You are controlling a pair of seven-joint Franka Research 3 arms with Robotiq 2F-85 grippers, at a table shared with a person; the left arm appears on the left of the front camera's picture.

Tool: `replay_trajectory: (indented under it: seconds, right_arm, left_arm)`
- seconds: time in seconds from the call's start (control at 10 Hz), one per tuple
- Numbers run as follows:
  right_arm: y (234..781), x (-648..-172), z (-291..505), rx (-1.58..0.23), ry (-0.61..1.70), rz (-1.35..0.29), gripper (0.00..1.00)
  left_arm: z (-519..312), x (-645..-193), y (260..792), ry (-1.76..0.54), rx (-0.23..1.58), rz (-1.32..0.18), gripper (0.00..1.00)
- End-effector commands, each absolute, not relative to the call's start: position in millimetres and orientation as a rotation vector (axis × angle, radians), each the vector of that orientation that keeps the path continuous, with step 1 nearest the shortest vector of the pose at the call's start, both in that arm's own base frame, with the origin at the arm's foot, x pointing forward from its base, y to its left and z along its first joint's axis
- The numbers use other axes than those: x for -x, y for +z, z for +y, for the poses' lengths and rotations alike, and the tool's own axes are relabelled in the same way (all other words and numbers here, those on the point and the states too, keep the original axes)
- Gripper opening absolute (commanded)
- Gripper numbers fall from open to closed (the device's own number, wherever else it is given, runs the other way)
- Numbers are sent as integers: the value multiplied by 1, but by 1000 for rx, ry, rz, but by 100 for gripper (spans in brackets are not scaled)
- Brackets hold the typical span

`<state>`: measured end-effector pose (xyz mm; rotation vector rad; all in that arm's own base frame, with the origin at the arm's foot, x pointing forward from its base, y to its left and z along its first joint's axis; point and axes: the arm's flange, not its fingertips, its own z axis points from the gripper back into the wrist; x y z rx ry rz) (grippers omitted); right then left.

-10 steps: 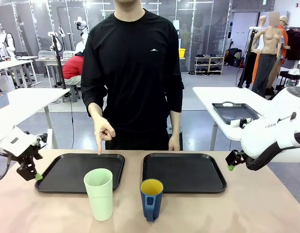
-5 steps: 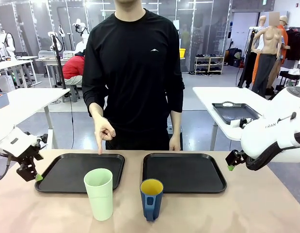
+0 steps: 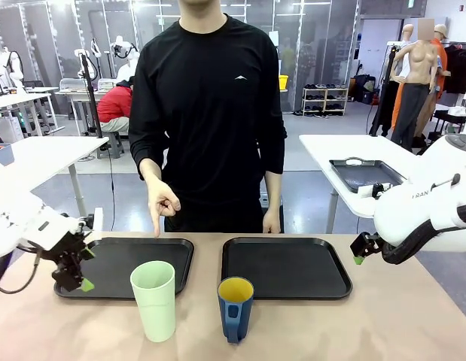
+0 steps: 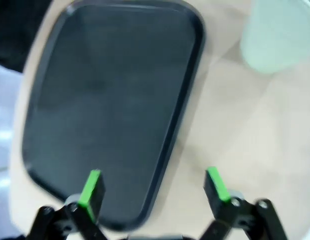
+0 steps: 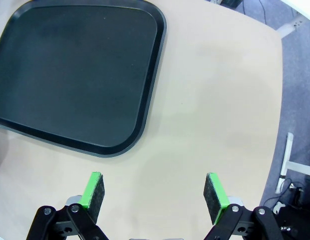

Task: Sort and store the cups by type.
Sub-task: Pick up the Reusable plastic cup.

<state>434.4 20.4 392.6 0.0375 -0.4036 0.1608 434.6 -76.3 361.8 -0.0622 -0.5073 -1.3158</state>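
A tall pale mint-green tumbler (image 3: 153, 299) and a shorter dark blue mug (image 3: 236, 307) with a yellow inside stand upright near the table's front edge, apart from each other. My left gripper (image 3: 87, 268) hangs open over the near left corner of the left black tray (image 3: 142, 252), left of the tumbler. In the left wrist view the open left gripper (image 4: 153, 187) straddles the left tray's (image 4: 109, 100) edge, with the tumbler (image 4: 277, 35) blurred at top right. My right gripper (image 3: 360, 254) hovers open beside the right tray (image 3: 285, 267). The right gripper (image 5: 153, 192) holds nothing.
A person stands at the far side; one hand (image 3: 161, 204) points a finger down at the left tray's far edge. Both trays hold nothing. In the right wrist view, bare tabletop lies beside the right tray (image 5: 74, 70), and the table's edge runs at the right.
My left gripper has moved right and slightly nearer, from off the tray's left edge to over its near left corner. The right arm, cups and pointing hand stay put.
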Motion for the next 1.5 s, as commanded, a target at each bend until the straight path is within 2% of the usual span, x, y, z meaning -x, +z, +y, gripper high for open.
replay_trajectory:
  seconds: [0.0, 0.3, 0.5, 1.0, 1.4]
  right_arm:
    - [392, -435, 19, -42, 158, -403, 100]
    - [392, -435, 19, -42, 158, -403, 100]
    - [392, -435, 19, -42, 158, -403, 100]
    - [392, -435, 19, -42, 158, -403, 100]
    - [392, -435, 19, -42, 158, -403, 100]
  left_arm:
    - [-69, -452, 348, -1343, 141, -557, 100]
    - [-78, -433, 328, -1544, 379, -535, 100]
    - [-78, -427, 318, -1633, 471, -533, 100]
    - [-78, -421, 307, -1553, 812, -705, 100]
    - [-89, -422, 298, -1486, 920, -811, 100]
